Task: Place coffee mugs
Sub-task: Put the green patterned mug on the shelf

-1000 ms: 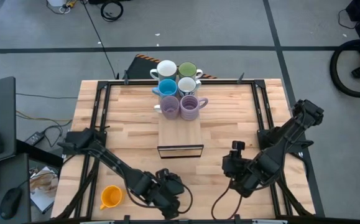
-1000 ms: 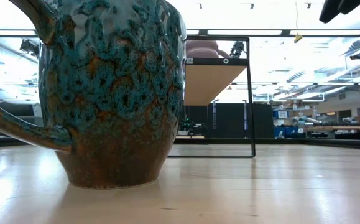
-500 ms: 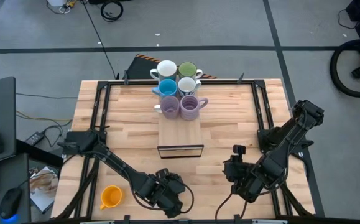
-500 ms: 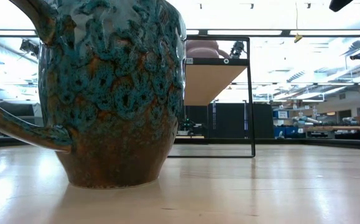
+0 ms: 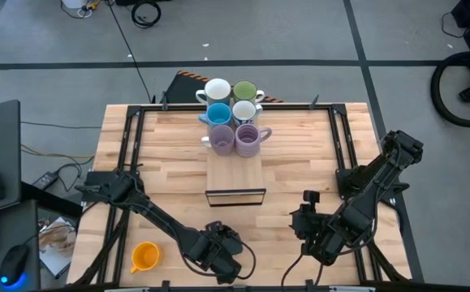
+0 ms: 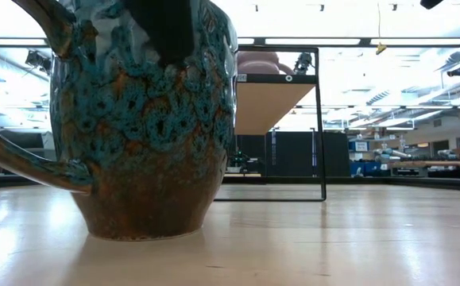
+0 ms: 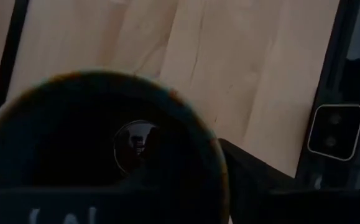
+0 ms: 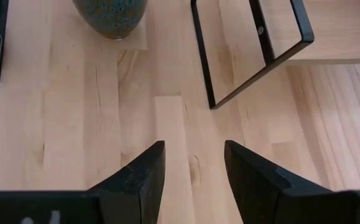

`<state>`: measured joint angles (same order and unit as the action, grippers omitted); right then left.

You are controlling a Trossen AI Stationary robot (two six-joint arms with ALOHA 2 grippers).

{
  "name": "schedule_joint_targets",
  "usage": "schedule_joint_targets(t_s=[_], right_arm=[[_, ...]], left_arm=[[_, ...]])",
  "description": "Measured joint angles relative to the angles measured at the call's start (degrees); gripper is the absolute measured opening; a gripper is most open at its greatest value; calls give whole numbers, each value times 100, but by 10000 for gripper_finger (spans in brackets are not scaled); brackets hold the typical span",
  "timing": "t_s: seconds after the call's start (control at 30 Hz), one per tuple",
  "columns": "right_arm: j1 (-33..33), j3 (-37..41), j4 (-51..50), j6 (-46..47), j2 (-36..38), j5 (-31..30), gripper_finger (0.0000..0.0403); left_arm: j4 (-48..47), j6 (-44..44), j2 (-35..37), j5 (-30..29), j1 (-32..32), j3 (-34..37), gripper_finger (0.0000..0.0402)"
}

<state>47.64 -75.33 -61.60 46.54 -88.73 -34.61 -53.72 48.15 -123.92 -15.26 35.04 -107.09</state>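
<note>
Since a second ago your left gripper has come down over the teal and brown mug at the near edge of the table, and a dark finger now hangs in front of the mug's upper wall in the low view where there was none; your right gripper has drawn back slightly toward the near right corner. The mug stands upright directly under the left gripper, its open mouth facing straight up at the wrist camera, so the approach is vertical, along the mug's own axis. The left fingers are still apart, not yet pinched on the rim. The right gripper's fingers stand apart over bare wood, holding nothing, with the mug well off to its side, so the left arm is plainly the nearer one. The orange mug sits just beside the left arm. The other six mugs are clustered on the wooden board at the far edge.
</note>
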Motion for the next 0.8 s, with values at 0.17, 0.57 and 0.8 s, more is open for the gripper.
schedule_joint_targets(t_s=[0.17, 0.57, 0.8], right_arm=[[4, 0, 28, 0, -2, 6, 171], [105, 0, 22, 2, -2, -73, 171], [109, 0, 11, 0, -2, -145, 171]], left_arm=[[-49, -648, 8, 246, 1, -1, 48], [-654, -2453, 94, 1253, -37, -852, 41], [-2044, -3933, 146, 1108, -132, -2501, 41]])
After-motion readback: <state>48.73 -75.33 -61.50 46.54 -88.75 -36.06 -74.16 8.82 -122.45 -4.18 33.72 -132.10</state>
